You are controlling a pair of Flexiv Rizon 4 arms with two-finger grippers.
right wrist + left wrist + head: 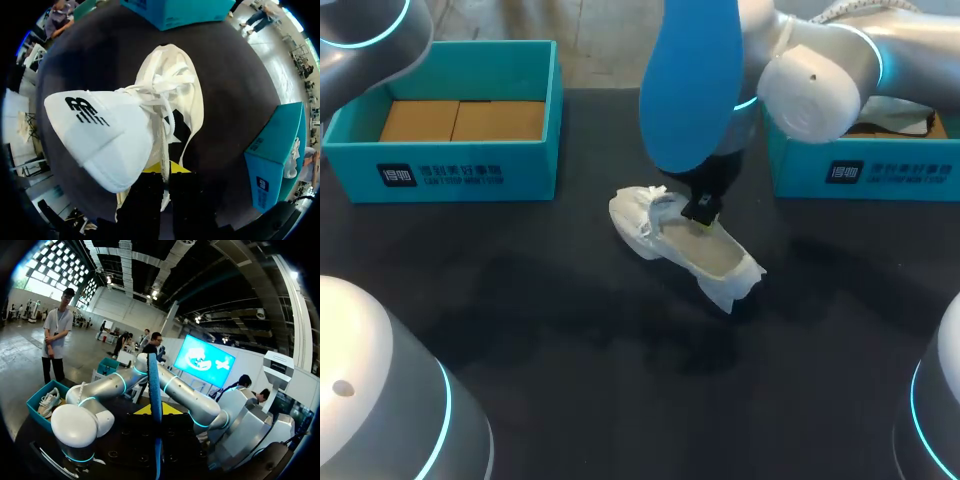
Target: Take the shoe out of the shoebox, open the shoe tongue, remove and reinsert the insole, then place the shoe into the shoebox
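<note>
Dark table (570, 350), shoe (720, 262) at its middle; right gripper (701, 210) pinches tongue (100, 140) back; left gripper (158, 465) pinches insole (690, 80) aloft; risk: tongue slips free, closes; insole then jams.

The white shoe (685, 245) sits mid-surface, slantwise between the two boxes, opening upward. Its logo-marked tongue (100, 135) is folded out and the laces (162, 100) hang loose. My right hand (702, 208) pinches it at the opening. The blue insole (690, 80) is out of the shoe, raised well above it, and shows edge-on from my left wrist. The teal left shoebox (440, 175) stands open with brown cardboard inside. The teal right shoebox (880, 175) holds another white shoe.
</note>
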